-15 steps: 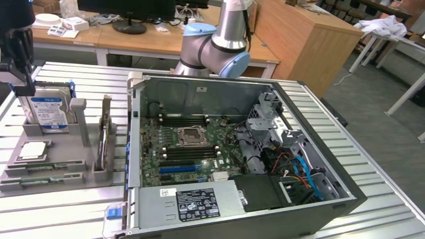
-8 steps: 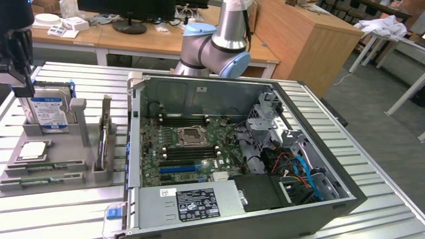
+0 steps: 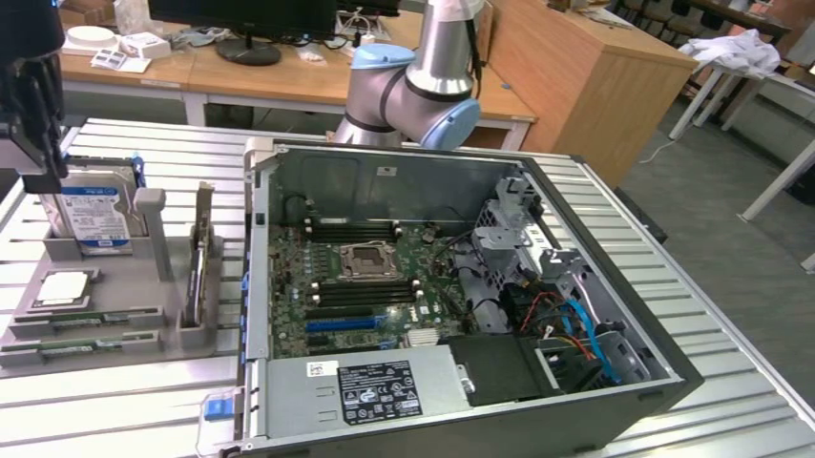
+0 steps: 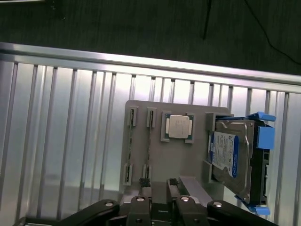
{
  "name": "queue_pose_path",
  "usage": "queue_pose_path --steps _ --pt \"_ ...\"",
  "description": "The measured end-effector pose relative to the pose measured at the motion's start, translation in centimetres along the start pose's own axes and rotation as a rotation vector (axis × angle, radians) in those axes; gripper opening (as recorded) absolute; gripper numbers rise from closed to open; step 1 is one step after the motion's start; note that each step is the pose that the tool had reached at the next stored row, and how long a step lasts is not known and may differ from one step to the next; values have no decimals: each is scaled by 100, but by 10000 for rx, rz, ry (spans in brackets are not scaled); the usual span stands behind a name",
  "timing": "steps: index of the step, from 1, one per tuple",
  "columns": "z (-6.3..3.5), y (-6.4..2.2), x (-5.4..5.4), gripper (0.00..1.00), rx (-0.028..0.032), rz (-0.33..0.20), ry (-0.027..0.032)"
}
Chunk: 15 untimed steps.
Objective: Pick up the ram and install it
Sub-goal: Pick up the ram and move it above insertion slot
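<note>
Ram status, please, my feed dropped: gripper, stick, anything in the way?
Gripper above the grey tray. Ram sticks both in tray slots, untouched. Nothing on top of them; hard drive stands aside.

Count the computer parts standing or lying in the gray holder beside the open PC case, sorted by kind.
ram sticks: 2
hard drive: 1
processor chip: 1
expansion card: 1
Total: 5
</note>
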<state>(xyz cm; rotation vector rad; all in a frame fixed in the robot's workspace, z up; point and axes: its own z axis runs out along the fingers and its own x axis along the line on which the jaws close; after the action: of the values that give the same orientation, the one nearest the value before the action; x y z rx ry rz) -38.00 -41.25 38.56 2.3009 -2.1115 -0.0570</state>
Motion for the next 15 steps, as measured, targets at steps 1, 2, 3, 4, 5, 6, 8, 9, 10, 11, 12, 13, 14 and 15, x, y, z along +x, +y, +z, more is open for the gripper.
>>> queue_pose_path --steps 1,2,3,4,5,6,8,9,10,11,12,13,14,15 --pt "0 0 0 29 0 -1 -1" --pt "0 0 0 36 1 0 -1" --pt "0 0 0 36 1 0 0" --pt "0 0 1 36 0 -1 -1" --pt "0 0 1 36 0 -2 0" --pt "1 0 1 36 0 -1 -1" --pt "28 -1 2 36 16 -3 0" --pt "46 -2 2 36 18 -3 0" --pt "64 -3 3 36 19 -3 1" --pt "82 -3 2 36 19 -2 1" --pt "100 -4 3 36 20 -2 0" --pt "120 -4 3 36 19 -2 1" --pt "137 -5 3 36 19 -2 1" --pt "155 -6 3 36 19 -2 1"
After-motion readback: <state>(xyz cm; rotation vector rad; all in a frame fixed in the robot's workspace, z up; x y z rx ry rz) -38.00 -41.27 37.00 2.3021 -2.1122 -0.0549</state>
